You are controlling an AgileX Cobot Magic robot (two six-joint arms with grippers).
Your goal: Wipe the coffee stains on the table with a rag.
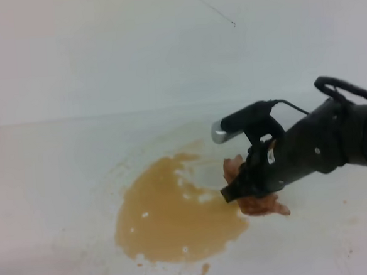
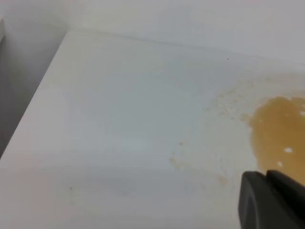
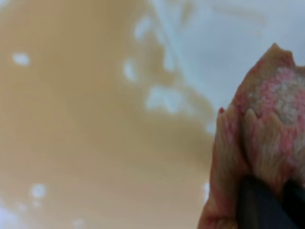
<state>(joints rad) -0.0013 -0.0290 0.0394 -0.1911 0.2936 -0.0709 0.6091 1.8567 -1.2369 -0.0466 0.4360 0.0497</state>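
- Coffee stains (image 1: 173, 217) are pooling as a large tan puddle on the white worktop (image 1: 48, 185), with fainter smears and droplets lying around its rim.
- My right pincer (image 1: 233, 192) is clenching the reddish-brown rag (image 1: 264, 204), which is sitting at the puddle's right edge.
- My left pincer (image 2: 271, 202) is showing only as a dark corner; I cannot tell how its jaws are standing.

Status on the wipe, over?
Right gripper shut on rag at puddle's right edge. Coffee stains mostly unwiped. Left gripper at frame corner, state unclear. Nothing in the way.
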